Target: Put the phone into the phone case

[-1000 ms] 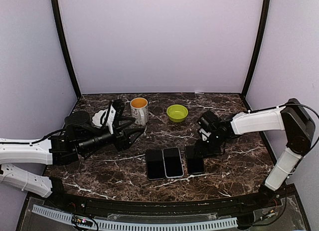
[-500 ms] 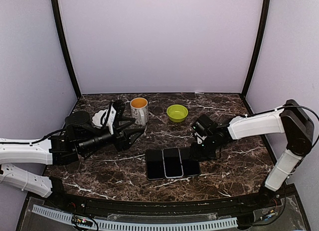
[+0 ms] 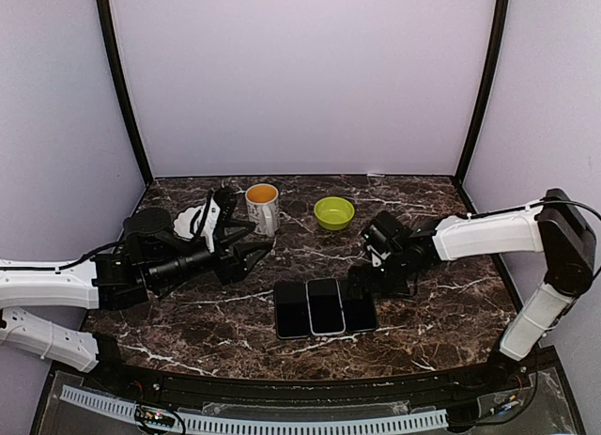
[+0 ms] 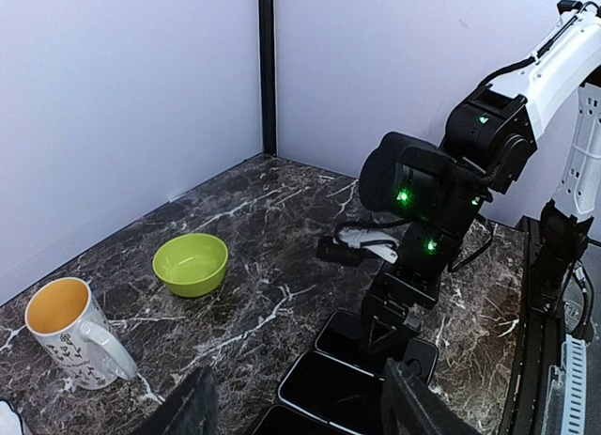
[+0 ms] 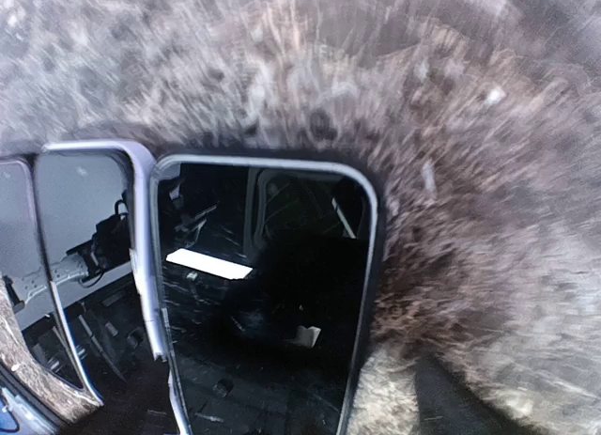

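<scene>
Three dark flat slabs lie side by side on the marble table (image 3: 441, 336). The rightmost is a glossy black phone (image 3: 361, 314) (image 5: 268, 294) (image 4: 344, 334), lying flat. It touches the middle slab (image 3: 326, 306) (image 5: 84, 266), which has a pale rim and may be the phone case. I cannot tell what the leftmost slab (image 3: 292, 310) is. My right gripper (image 3: 367, 285) (image 4: 394, 334) hovers low over the black phone's far end, its fingers apart and clear of the phone's edges. My left gripper (image 3: 258, 244) (image 4: 300, 411) is open and empty, left of the slabs and pointing at them.
A white mug (image 3: 262, 208) (image 4: 70, 334) with a yellow inside and a green bowl (image 3: 333, 212) (image 4: 191, 263) stand behind the slabs. A white object (image 3: 194, 219) and a dark round one (image 3: 146, 222) sit by the left arm. Purple walls enclose the table.
The right gripper slid the black phone left until it lay against the pale-rimmed slab, and its jaws have spread. The left arm has not moved.
</scene>
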`<state>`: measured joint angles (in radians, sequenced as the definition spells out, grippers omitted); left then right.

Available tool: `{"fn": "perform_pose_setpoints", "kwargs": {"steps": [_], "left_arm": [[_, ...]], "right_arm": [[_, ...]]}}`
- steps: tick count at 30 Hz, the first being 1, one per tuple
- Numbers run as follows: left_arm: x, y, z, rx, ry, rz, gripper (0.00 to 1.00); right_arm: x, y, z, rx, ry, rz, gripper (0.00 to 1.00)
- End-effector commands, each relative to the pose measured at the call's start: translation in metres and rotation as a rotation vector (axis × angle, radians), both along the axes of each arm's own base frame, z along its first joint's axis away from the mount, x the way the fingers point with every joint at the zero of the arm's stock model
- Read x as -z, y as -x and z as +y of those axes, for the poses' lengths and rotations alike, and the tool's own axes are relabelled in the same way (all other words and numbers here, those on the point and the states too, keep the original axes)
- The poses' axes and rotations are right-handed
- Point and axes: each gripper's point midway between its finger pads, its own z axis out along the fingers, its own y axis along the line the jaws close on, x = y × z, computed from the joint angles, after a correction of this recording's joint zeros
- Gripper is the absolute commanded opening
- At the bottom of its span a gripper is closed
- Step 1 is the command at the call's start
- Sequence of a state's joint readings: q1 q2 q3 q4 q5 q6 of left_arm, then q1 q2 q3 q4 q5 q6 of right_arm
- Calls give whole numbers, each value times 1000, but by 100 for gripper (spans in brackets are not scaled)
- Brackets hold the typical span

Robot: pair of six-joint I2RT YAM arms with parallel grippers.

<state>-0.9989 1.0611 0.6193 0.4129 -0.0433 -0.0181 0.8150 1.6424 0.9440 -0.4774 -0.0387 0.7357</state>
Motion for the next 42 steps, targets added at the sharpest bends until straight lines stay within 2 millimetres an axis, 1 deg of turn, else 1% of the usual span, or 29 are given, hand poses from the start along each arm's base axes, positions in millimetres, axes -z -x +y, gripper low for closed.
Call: {"fn": "perform_pose_setpoints", "kwargs": {"steps": [1,2,4,8,11,16,18,20,22,23,24,25,26,27,28,29,30,31,32,33,34,35,36,37,38,39,40,41,42], "left_arm": [[-13,-2,-3,0,8,-18,66],[-14,-3,-3,-4,6,-17,69],[-11,-4,-4,-10,-8,-9,83],[-4,-8,-5,-21,-31,8,94],[4,-13,-5,-47,-52,17,98],[20,-26,-1,-114,-102,31,99],[27,-38,5,-152,-136,21,99],[35,-54,16,-213,-157,31,99],[42,-76,36,-313,-176,49,99],[44,-92,54,-390,-186,53,99],[47,-101,64,-439,-197,56,99],[49,-113,82,-499,-200,61,99],[48,-120,92,-546,-195,53,99],[50,-130,110,-604,-196,55,99],[47,-136,121,-652,-185,43,99],[49,-145,141,-713,-184,44,99],[44,-150,156,-772,-166,28,99],[48,-158,183,-854,-171,31,99],[44,-162,206,-948,-163,14,99],[48,-166,238,-1048,-174,20,99],[49,-168,259,-1126,-149,27,99],[53,-170,289,-1207,-143,33,99],[60,-169,312,-1266,-164,37,99],[60,-171,319,-1286,-161,12,99],[63,-171,330,-1300,-209,-8,99],[67,-171,331,-1295,-245,-45,99],[77,-168,335,-1294,-273,-51,99],[79,-171,335,-1293,-288,-88,99],[89,-168,335,-1277,-306,-87,99]], "right_arm": [[-55,-31,-4,43,-3,-204,98],[-65,-37,-7,48,-5,-245,98],[-87,-51,-15,72,-7,-347,98],[-126,-74,-39,146,-26,-537,98],[-149,-88,-60,203,-29,-653,99],[-174,-112,-103,289,-21,-817,99],[-179,-120,-126,332,3,-871,98],[-181,-128,-151,381,26,-906,98],[-184,-134,-174,424,32,-937,99],[-184,-135,-182,431,27,-948,99],[-185,-136,-192,448,26,-965,98],[-185,-136,-202,464,26,-980,98],[-188,-137,-209,478,26,-1004,99],[-187,-134,-218,491,33,-1024,99],[-188,-133,-226,506,40,-1049,99],[-190,-131,-234,521,52,-1081,99],[-189,-128,-242,536,74,-1107,99],[-186,-124,-251,558,93,-1135,99],[-184,-120,-261,587,116,-1164,98],[-179,-115,-270,615,137,-1189,98],[-174,-110,-278,639,152,-1217,99],[-169,-103,-286,668,170,-1241,98],[-169,-97,-292,696,171,-1294,98],[-157,-90,-296,704,199,-1295,98],[-160,-84,-299,717,194,-1346,98],[-155,-79,-300,713,201,-1365,98],[-150,-77,-300,702,211,-1370,98],[-144,-78,-299,686,224,-1361,99],[-139,-80,-297,664,234,-1351,99]]}}
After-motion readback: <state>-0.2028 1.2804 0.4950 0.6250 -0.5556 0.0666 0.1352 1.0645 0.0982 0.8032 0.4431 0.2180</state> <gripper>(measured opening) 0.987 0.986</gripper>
